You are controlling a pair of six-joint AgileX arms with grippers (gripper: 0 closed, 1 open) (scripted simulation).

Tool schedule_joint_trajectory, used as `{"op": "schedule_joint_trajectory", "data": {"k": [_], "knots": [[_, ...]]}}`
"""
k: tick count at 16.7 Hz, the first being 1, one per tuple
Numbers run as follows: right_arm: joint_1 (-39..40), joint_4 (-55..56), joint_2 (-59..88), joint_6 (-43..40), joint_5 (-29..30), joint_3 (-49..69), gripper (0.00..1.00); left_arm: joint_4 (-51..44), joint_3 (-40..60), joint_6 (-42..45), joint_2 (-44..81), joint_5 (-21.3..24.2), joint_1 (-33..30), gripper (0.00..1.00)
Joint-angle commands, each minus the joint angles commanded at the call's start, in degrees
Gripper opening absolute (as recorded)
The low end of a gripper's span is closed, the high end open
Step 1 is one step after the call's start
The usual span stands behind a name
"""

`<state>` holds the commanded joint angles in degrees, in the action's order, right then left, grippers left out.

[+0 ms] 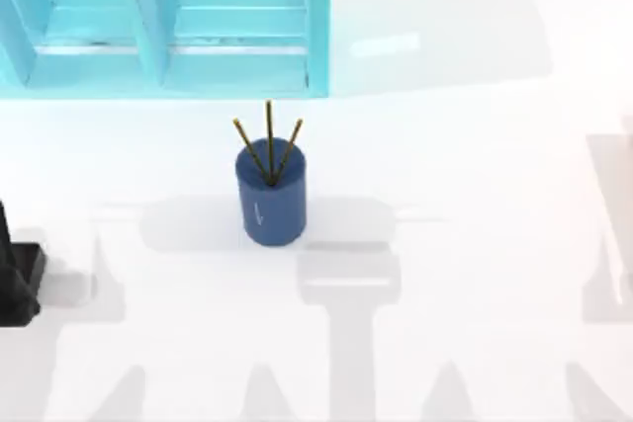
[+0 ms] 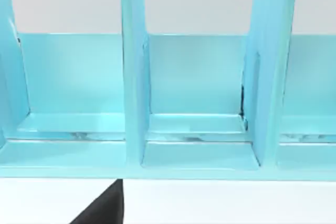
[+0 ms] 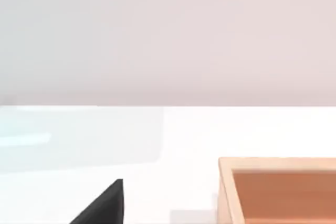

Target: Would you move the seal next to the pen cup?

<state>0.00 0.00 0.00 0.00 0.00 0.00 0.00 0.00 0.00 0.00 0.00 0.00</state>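
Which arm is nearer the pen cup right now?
Left. The left arm sits at the table's left edge, lower left of the pen cup. The right arm's place can't be told.

pen cup (image 1: 271, 207): dark blue, small white mark on side | pencils (image 1: 268, 142): yellow-brown, thin | shelf unit (image 1: 163, 22): glossy light turquoise, same hue on dividers | table (image 1: 475, 145): white, soft grey shadows | box (image 3: 278, 190): pale wood rim, orange-brown inside | left arm (image 1: 18, 279): black
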Motion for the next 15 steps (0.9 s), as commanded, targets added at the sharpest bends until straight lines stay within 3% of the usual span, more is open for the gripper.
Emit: {"op": "schedule_joint_trajectory", "data": {"k": [4,7,15], "knots": [[0.0,0.0,0.0,0.0,0.0,0.0,1.0,-1.74,1.82,0.13,1.83,-0.01,0.1,1.0],[0.0,0.0,0.0,0.0,0.0,0.0,1.0,-8.19,8.98,0.61,9.14,0.05,0.37,1.0],[0.0,0.0,0.0,0.0,0.0,0.0,1.0,-38.03,41.54,2.53,50.84,0.15,1.75,1.0]]}}
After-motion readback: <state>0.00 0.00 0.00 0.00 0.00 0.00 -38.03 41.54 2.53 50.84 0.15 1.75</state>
